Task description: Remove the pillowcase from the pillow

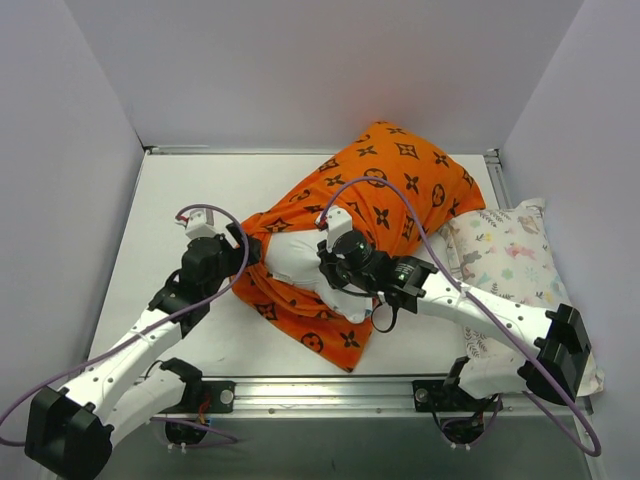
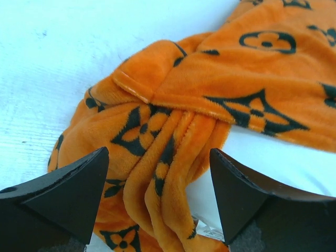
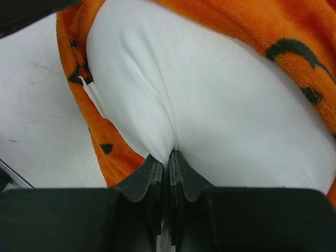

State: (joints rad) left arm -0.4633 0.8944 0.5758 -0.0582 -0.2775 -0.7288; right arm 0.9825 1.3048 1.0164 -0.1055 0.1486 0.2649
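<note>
The orange pillowcase [image 1: 385,180] with black motifs lies in the middle of the table, still around the far part of the white pillow [image 1: 295,262], whose near-left end sticks out of the bunched opening. My right gripper [image 1: 330,268] is shut on a pinched fold of the white pillow [image 3: 220,105]. My left gripper [image 1: 243,252] is open, its fingers on either side of the gathered orange rim of the pillowcase [image 2: 163,152]. A small white tag [image 3: 93,97] shows at the pillowcase's edge.
A white pillow with pastel animal print [image 1: 510,260] lies at the right side under my right arm. Grey walls close the table on the left, back and right. A metal rail [image 1: 320,392] runs along the near edge.
</note>
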